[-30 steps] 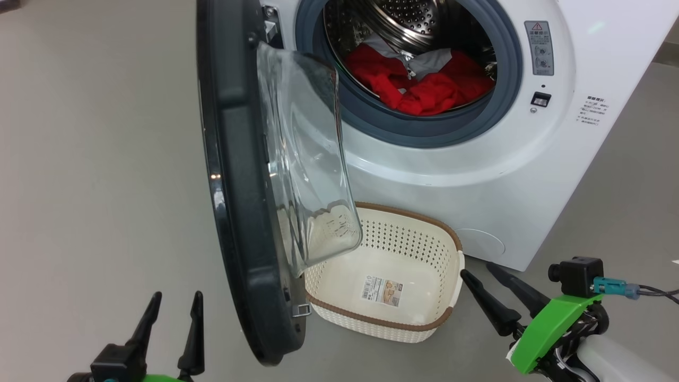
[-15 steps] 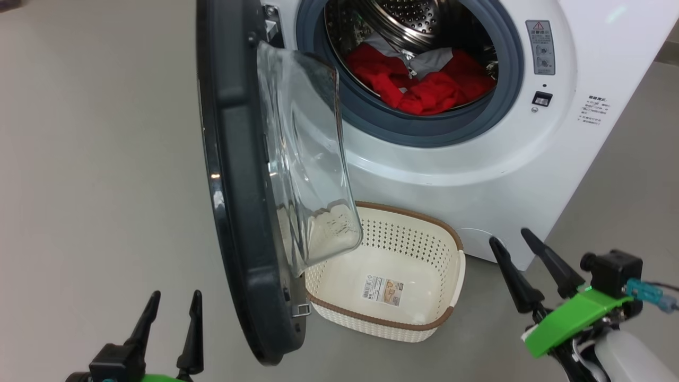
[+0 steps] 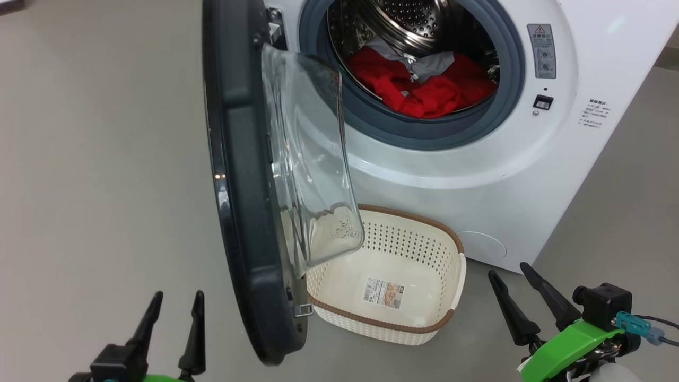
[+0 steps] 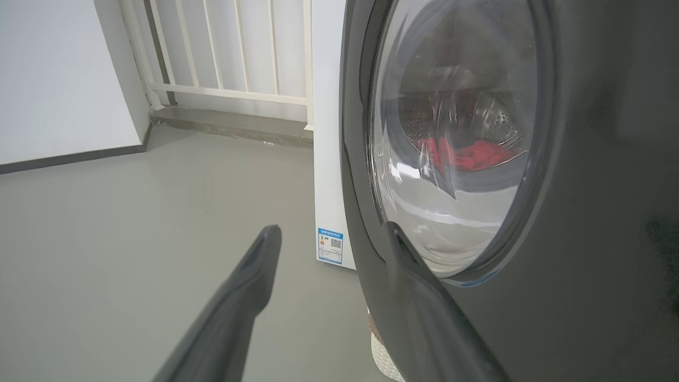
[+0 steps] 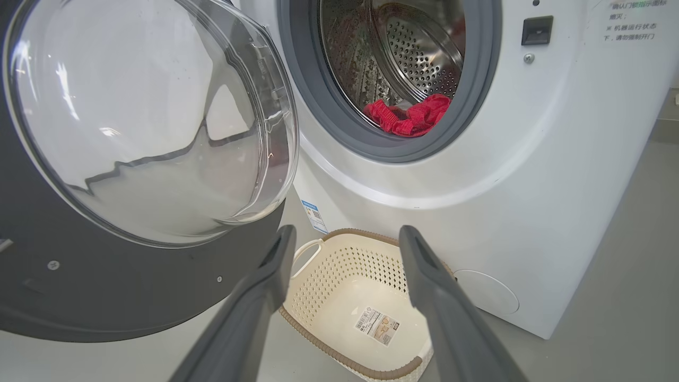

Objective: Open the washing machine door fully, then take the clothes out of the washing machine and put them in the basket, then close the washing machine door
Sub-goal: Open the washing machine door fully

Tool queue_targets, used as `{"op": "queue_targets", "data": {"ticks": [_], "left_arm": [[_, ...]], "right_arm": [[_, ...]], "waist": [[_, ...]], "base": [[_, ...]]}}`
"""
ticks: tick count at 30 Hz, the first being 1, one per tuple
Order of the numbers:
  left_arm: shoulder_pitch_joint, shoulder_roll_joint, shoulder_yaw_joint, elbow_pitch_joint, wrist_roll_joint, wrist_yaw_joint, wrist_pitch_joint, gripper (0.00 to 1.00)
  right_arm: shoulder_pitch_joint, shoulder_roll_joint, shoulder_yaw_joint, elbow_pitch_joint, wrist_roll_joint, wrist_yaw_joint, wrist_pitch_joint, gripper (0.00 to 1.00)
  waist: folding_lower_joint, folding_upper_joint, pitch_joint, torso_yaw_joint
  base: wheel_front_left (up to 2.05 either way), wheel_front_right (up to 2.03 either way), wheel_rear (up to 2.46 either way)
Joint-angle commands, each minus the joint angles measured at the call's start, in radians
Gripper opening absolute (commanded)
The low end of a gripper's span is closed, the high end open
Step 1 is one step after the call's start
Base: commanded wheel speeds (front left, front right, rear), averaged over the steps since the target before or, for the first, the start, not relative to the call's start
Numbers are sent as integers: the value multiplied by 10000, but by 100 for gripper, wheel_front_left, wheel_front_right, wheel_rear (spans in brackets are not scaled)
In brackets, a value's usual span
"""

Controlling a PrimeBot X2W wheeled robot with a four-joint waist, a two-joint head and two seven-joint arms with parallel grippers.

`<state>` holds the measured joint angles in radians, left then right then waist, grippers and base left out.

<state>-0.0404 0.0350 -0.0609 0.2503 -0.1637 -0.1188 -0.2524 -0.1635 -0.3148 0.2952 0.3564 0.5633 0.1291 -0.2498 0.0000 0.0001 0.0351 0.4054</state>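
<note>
Door (image 3: 238, 212) hangs wide off the washing machine (image 3: 477, 185), clothes (image 3: 424, 90) lie in its drum above the empty basket (image 3: 408, 214), left gripper (image 3: 178, 297) and right gripper (image 3: 509, 273) both spread and empty, so unloading seems next: reach in and pinch fabric.

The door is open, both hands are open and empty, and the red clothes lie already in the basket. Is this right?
No. The red clothes lie inside the washing machine, not in the basket, as the head view shows. The door is open, and the left hand and right hand are open and empty.
</note>
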Motion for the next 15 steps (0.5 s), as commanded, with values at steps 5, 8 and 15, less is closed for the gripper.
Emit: {"op": "queue_targets", "data": {"ticks": [5,8,15], "left_arm": [[-150,152,477,-750,-445,15,-94,36],[-229,152,764,-1281,-839,7,-94,0],[-478,152,1123,-3706,-1158,118,-94,0]], "right_arm": [[95,-44,59,-176,-39,16,-119,100],[140,-33,12,-140,-91,16,-120,100],[233,-39,-14,-137,-208,16,-120,100]], "waist": [[0,-1,-97,25],[0,-1,-156,52],[0,-1,-277,91]], "base": [[0,0,0],[0,0,0],[0,0,0]]}}
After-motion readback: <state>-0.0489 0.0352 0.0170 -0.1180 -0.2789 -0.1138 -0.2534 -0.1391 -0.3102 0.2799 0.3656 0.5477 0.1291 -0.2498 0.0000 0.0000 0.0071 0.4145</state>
